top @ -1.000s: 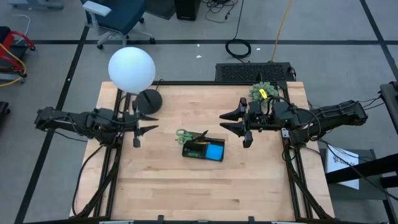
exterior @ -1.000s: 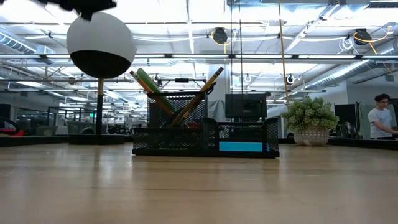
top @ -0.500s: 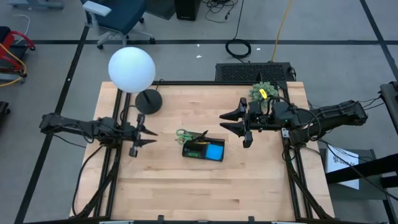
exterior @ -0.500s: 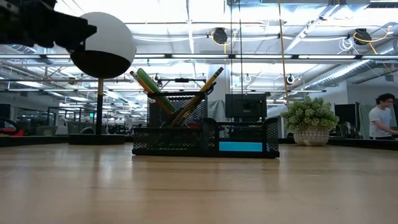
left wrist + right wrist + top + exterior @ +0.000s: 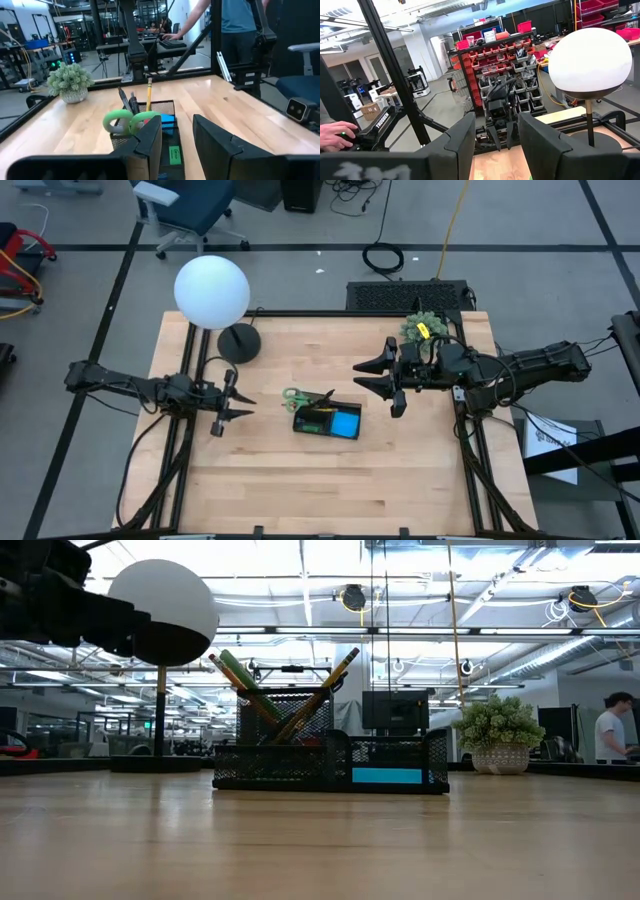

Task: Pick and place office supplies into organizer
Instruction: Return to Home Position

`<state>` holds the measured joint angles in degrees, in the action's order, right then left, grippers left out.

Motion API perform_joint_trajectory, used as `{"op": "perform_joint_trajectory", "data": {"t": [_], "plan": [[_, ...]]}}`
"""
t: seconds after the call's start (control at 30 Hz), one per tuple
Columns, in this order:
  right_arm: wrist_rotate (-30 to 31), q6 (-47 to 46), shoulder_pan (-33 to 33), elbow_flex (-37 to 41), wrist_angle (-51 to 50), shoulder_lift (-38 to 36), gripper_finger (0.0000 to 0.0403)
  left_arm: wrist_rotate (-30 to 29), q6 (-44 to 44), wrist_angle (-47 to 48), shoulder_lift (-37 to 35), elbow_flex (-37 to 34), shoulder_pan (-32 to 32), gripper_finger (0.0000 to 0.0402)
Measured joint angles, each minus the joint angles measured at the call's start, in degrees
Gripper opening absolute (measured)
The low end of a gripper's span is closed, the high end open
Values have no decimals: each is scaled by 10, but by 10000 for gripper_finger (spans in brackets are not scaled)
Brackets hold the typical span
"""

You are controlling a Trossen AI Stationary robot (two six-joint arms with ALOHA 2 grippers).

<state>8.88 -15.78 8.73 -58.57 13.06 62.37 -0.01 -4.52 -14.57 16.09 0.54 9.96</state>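
The black mesh organizer (image 5: 327, 420) (image 5: 330, 765) stands at the table's middle. Inside it the green-handled scissors (image 5: 293, 395) (image 5: 125, 121) and orange-yellow pencils (image 5: 318, 695) (image 5: 149, 93) lean upright in the taller section. The blue pad (image 5: 346, 423) (image 5: 386, 776) and a small green eraser (image 5: 173, 154) lie in the low compartments. My left gripper (image 5: 244, 407) (image 5: 177, 135) hovers open to the organizer's left, pointing at it. My right gripper (image 5: 358, 377) (image 5: 497, 140) is open too and hangs above the table, to the right of and beyond the organizer.
A lamp with a white globe (image 5: 211, 290) and round black base (image 5: 238, 342) stands at the far left. The spiky green plant (image 5: 422, 330) (image 5: 498, 732) sits by the far right corner. People show beyond the table (image 5: 610, 735) (image 5: 235, 20). Bare wood lies along the near edge (image 5: 330, 490).
My left gripper has moved toward the table's near edge and come down lower, staying open and pointed at the organizer. The right arm and the organizer have kept still.
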Motion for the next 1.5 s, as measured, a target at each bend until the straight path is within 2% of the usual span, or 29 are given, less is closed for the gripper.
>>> {"op": "perform_joint_trajectory", "data": {"t": [0.33,0.93,1.03,1.17,1.27,1.4,1.5], "plan": [[0,0,0,0,0,0,139,-40,-9,43,0,0,0,115],[0,0,0,0,0,0,139,-40,5,44,0,0,0,115],[1,2,0,15,-3,-18,139,-40,5,44,0,0,0,115],[3,10,0,78,5,-89,139,-40,6,44,0,0,0,115],[3,11,0,156,19,-168,139,-40,5,44,0,0,0,115],[4,11,0,280,96,-273,139,-40,5,44,0,0,0,115],[31,11,0,375,190,-332,139,-40,5,44,0,0,0,115]]}}
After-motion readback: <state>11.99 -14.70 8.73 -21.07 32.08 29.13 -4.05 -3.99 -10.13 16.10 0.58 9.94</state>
